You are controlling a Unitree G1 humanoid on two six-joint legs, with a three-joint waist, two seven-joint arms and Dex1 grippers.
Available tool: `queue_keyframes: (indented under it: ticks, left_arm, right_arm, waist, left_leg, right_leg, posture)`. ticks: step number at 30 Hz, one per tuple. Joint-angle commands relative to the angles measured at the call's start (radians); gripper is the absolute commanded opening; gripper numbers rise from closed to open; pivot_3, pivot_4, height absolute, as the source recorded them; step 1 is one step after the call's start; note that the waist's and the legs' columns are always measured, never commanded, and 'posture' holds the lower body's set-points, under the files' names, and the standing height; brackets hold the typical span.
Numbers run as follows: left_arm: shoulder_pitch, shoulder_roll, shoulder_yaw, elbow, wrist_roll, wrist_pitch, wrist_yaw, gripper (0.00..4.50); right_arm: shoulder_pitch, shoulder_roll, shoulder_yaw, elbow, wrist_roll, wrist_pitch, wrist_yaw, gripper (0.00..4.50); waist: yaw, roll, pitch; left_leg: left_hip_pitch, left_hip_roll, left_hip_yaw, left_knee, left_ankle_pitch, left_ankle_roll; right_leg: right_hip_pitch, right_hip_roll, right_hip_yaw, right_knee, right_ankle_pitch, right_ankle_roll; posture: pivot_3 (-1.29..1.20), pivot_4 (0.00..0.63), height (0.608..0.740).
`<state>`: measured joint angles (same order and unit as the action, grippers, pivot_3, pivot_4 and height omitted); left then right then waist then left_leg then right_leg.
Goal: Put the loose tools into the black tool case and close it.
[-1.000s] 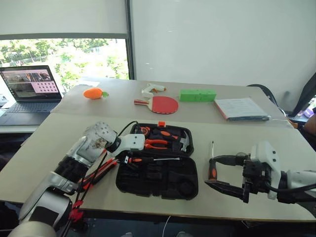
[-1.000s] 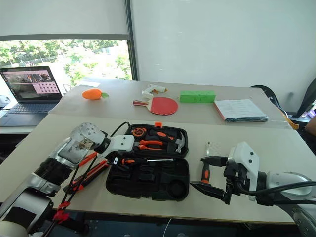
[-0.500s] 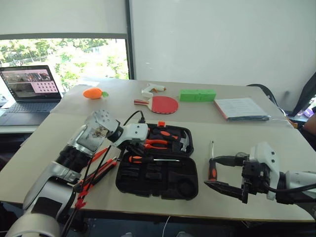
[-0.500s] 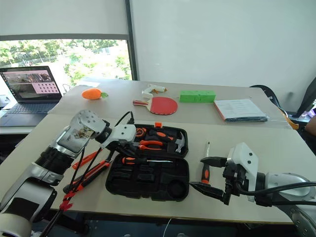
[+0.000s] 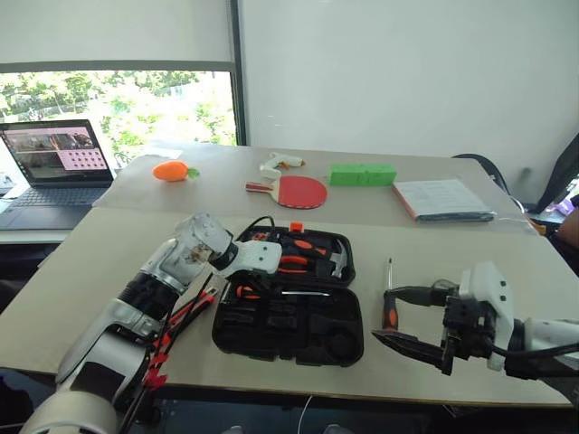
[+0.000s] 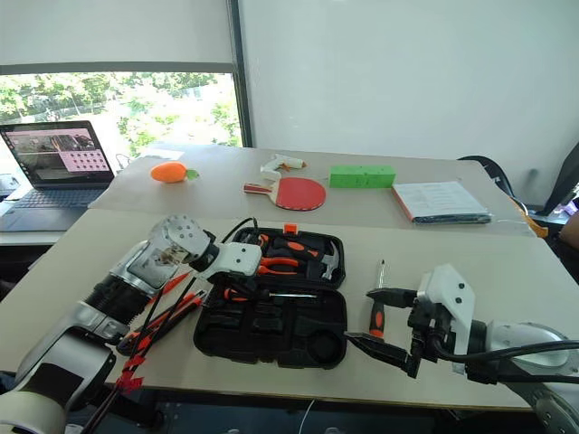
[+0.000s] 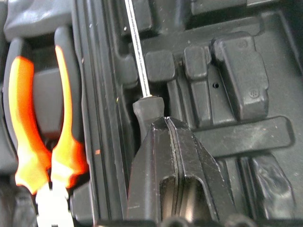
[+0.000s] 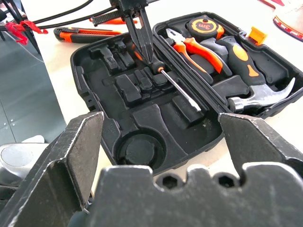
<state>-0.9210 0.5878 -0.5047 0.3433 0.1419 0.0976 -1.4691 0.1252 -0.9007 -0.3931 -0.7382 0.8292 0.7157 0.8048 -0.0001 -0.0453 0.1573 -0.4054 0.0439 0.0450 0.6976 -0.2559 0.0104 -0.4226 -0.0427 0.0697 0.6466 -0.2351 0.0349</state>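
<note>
The black tool case [image 5: 289, 333] lies open at the table's front middle. An orange-and-black screwdriver [image 5: 303, 292] rests across it by the hinge. My left gripper [image 5: 238, 286] points down into the case, shut, its fingertips [image 7: 165, 130] on the end of that screwdriver's handle [image 7: 143, 113]. Right of the case my right gripper [image 5: 400, 318] hovers open, its fingers either side of a loose black-and-orange screwdriver [image 5: 389, 303] on the table. A black-and-orange utility knife [image 8: 80, 34] and a slim red-orange screwdriver [image 8: 113, 20] lie left of the case, partly under my arm's cables.
Pliers [image 8: 196, 47], a hammer [image 8: 255, 94] and a tape measure [image 8: 203, 23] sit in the case's far half. On the back table are an orange toy [image 5: 170, 171], a red paddle [image 5: 294, 191], a green block [image 5: 362, 174] and papers [image 5: 441, 199]; a laptop stands on a separate surface to the left.
My left gripper went from open to shut and moved right and slightly down over the case, onto the screwdriver's handle end. The right gripper stayed in place, open.
</note>
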Motion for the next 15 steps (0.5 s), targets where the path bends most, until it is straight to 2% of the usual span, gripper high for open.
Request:
queue_keyframes:
  ticks: [1, 7, 12, 15]
  left_arm:
    - [0.021, -0.011, -0.032, 0.045, 0.071, -0.077, 0.061, 0.04]
    - [0.009, -0.029, -0.018, 0.069, 0.070, -0.081, 0.070, 0.04]
    - [-0.006, -0.002, 0.054, 0.024, -0.037, -0.021, -0.021, 0.04]
    - [-0.015, 0.012, 0.100, -0.019, -0.113, 0.036, -0.072, 0.04]
  right_arm:
    - [-0.003, -0.004, -0.023, -0.030, 0.011, -0.014, -0.005, 4.50]
    - [0.009, -0.002, -0.023, -0.041, 0.011, -0.015, -0.006, 4.50]
    - [0.025, 0.004, -0.024, -0.047, 0.007, -0.020, -0.005, 4.50]
    - [0.039, 0.007, -0.019, -0.043, -0.006, -0.032, 0.003, 4.50]
  waist:
    - [0.004, 0.001, -0.001]
    - [0.013, 0.006, -0.005]
    - [0.010, 0.006, -0.005]
    - [0.006, 0.006, -0.005]
  left_leg:
    - [0.001, 0.000, 0.000, 0.000, 0.000, 0.000]
    - [0.002, -0.001, 0.000, 0.002, 0.002, 0.002]
    - [0.002, -0.001, 0.000, 0.002, 0.003, 0.004]
    - [0.000, 0.000, 0.000, 0.001, 0.003, 0.004]
  right_leg:
    - [0.001, 0.000, 0.000, 0.000, 0.000, 0.000]
    - [0.004, 0.000, 0.001, 0.000, -0.001, 0.003]
    - [0.003, 0.000, 0.001, 0.000, -0.001, 0.005]
    - [0.000, 0.001, 0.001, 0.000, 0.001, 0.000]
  posture:
    - [0.00, 0.150, 0.738]
    - [0.00, 0.150, 0.738]
    - [0.00, 0.150, 0.738]
    - [0.00, 0.150, 0.738]
